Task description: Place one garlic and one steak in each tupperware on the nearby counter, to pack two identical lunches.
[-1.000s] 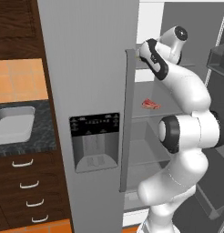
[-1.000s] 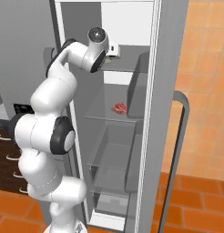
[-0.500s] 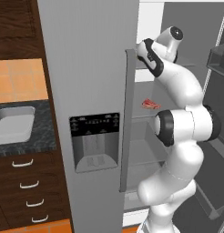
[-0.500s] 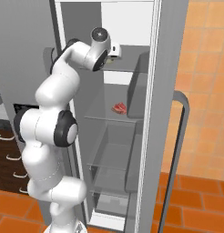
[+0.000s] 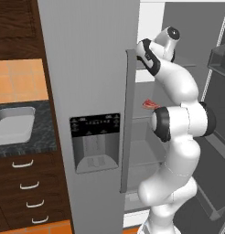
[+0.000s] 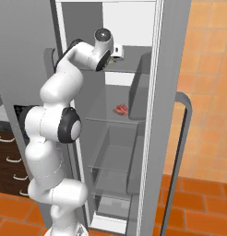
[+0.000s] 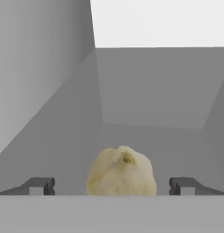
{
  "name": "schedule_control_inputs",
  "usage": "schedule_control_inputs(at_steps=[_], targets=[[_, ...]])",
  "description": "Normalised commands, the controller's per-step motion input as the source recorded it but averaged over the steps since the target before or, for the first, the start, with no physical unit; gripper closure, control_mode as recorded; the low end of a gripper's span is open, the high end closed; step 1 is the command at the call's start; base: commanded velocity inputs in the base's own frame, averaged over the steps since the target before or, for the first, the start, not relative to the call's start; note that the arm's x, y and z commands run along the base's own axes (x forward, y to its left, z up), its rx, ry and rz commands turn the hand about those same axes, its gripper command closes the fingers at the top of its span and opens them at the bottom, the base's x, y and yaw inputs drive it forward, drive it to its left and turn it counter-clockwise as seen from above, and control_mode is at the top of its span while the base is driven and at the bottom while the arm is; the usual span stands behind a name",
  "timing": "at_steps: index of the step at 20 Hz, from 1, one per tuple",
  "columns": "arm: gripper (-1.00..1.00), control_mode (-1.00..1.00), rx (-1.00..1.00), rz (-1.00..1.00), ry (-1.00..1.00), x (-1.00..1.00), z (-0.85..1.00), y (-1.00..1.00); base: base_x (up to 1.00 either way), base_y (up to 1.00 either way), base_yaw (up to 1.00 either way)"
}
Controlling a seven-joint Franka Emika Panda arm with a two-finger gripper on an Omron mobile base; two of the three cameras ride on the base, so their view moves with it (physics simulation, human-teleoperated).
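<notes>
- One small pale yellowish garlic bulb (image 7: 121, 171) sits straight ahead of my two-finger gripper (image 7: 114, 185), on a grey upper shelf (image 7: 145, 136) of the open fridge, toward that shelf's front edge as far as the hand view lets me judge.
- My jaws stand spread wide and released, with nothing between them yet; the bulb lies centred between the two dark fingertips (image 7: 38, 185), apart from both.
- One flat red slab of raw steak (image 6: 120, 109) rests on the shelf below, nearer that shelf's front edge, well apart from my gripper (image 6: 116, 51), which reaches in above it.
- Over the dark wooden drawers to the left of the fridge door, the black speckled counter (image 5: 39, 139) carries a pale, empty tupperware; I see only that one on that stretch.
- By my judgement nothing is packed so far: this is the opening reach for the first garlic.
- Still left: close on this bulb, carry it to a container, then fetch the steak, and repeat for the second lunch.
</notes>
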Motion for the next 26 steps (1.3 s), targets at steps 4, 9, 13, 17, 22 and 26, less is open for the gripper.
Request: schedule_control_inputs(at_steps=[4,9,13,17,22,26], targets=[[-1.00,-1.00,0.00,0.00,0.01,0.22,-0.11,0.00,0.00,0.00,0.00],[-1.00,-1.00,0.00,0.00,0.00,0.23,-0.09,0.00,0.00,0.00,0.00],[1.00,-1.00,0.00,0.00,0.00,0.10,-0.13,0.00,0.00,0.00,0.00],[1.00,-1.00,0.00,0.00,0.00,0.02,-0.05,-0.01,0.00,0.00,0.00],[1.00,-1.00,0.00,0.00,0.00,-0.16,0.00,0.00,0.00,0.00,0.00],[1.00,-1.00,-0.06,0.00,0.00,-0.66,0.01,0.00,0.00,0.00,0.00]])
